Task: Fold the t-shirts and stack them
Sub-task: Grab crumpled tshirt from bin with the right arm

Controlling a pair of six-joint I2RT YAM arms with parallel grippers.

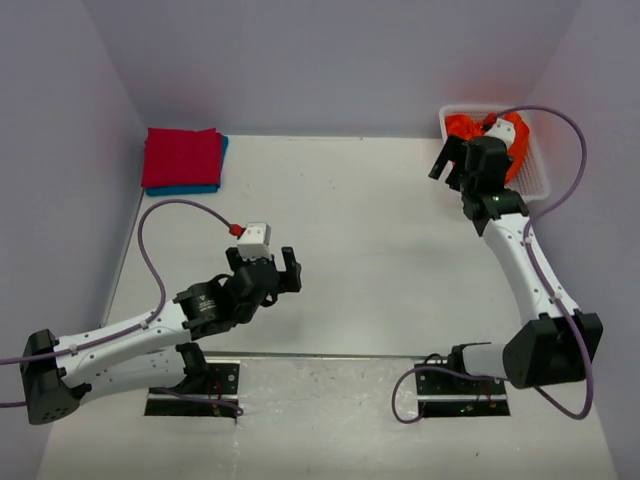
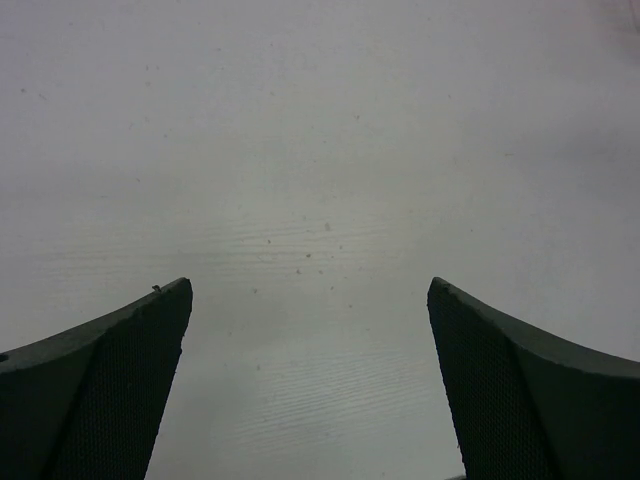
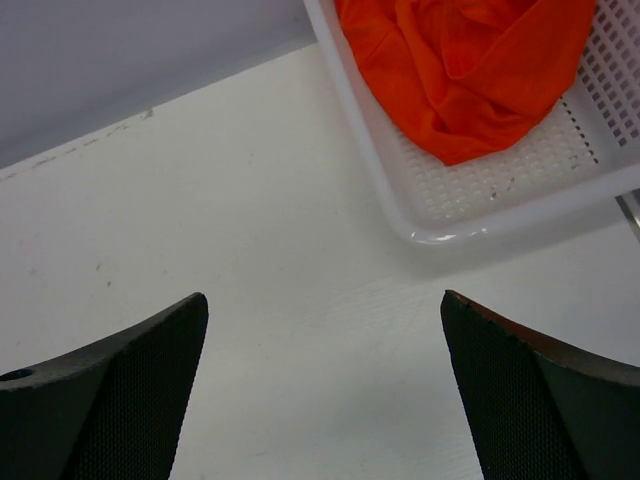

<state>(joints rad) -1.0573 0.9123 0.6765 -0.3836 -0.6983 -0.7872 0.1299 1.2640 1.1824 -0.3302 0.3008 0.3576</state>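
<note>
Bright orange t-shirt (image 3: 470,70), white mesh basket (image 3: 480,185), red t-shirt (image 1: 182,157), blue t-shirt (image 1: 190,189)

The orange t-shirt (image 3: 460,70) lies crumpled in a loose heap in the white basket (image 3: 500,170) at the table's (image 1: 380,230) far right. The red t-shirt (image 1: 182,157) lies folded flat on the folded blue t-shirt (image 1: 185,189), stacked at the far left corner

White mesh basket (image 3: 500,185) (far right) sits on the table (image 1: 350,250).
</note>
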